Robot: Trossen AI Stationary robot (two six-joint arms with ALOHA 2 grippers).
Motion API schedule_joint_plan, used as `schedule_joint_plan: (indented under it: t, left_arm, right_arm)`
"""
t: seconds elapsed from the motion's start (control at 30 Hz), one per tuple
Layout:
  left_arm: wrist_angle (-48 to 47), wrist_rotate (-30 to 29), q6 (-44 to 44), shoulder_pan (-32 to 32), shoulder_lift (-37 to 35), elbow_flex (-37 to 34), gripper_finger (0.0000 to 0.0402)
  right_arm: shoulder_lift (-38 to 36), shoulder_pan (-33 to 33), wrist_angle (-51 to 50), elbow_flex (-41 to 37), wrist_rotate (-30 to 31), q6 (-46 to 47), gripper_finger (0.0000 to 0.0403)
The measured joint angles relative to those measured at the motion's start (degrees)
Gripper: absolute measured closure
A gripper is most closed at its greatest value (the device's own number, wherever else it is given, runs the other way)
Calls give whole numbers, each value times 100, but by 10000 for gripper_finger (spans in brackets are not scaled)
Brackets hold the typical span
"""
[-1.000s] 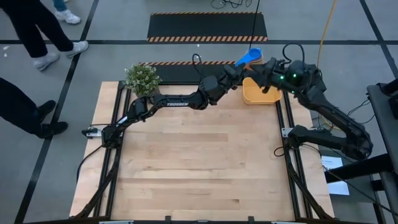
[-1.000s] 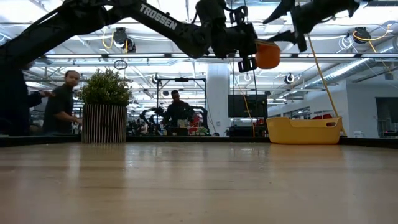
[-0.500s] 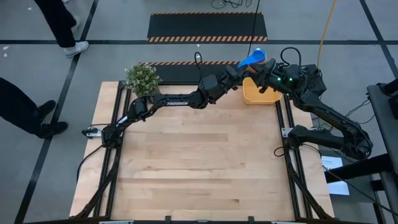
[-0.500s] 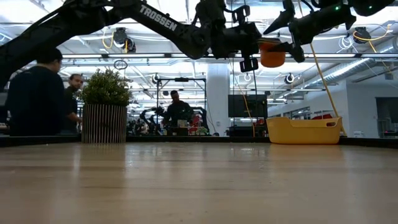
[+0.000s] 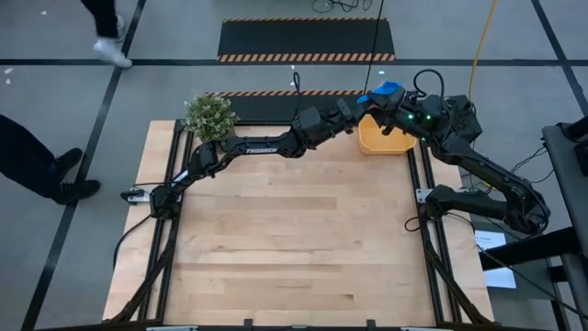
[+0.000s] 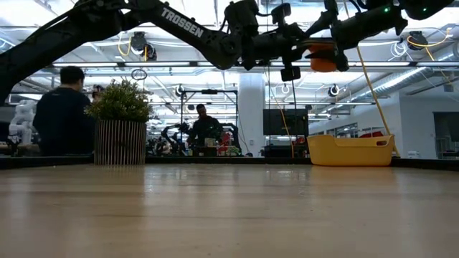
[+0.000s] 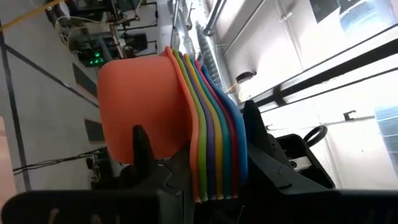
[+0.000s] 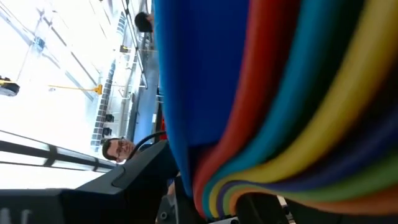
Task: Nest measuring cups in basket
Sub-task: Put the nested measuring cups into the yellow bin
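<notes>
The measuring cups are nested in one stack (image 5: 384,90), blue on top in the high view and orange bowl (image 6: 321,56) below in the low view. My left gripper (image 5: 364,101) reaches across to the table's far right corner and is shut on the stack, held high above the yellow-orange basket (image 5: 386,140). My right gripper (image 5: 399,105) is open at the stack's other side, with a finger on either side of the bowls (image 8: 280,93). I cannot tell whether it touches them. The basket (image 6: 350,150) rests flat on the table. My left gripper pinches the stacked flat handles (image 7: 214,177) between its two fingers (image 7: 264,155), coming level from the table's left. The stack is lifted clear, high above the table. The bowls (image 7: 143,106) stick out beyond the fingertips toward the right gripper.
A potted green plant (image 5: 209,115) stands at the table's far left corner. The wide wooden table top (image 5: 294,239) lies bare toward the near side. People (image 6: 61,107) move in the room behind the table.
My left gripper has carried the stack a little toward the table's right and has turned it. The stack now sits between the right gripper's fingers. The right gripper has edged toward the stack. People behind the table have walked on.
</notes>
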Motion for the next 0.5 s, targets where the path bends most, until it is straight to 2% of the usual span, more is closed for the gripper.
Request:
schedule_joint_plan:
  t: [0.2, 0.5]
  left_arm:
    - [68, 41, -42, -2, 0, 0, 309]
    - [65, 39, -24, -39, 0, 0, 309]
  right_arm:
    - [-5, 2, 0, 0, 60, -178, 137]
    - [-107, 9, 41, 0, 403, -589, 200]
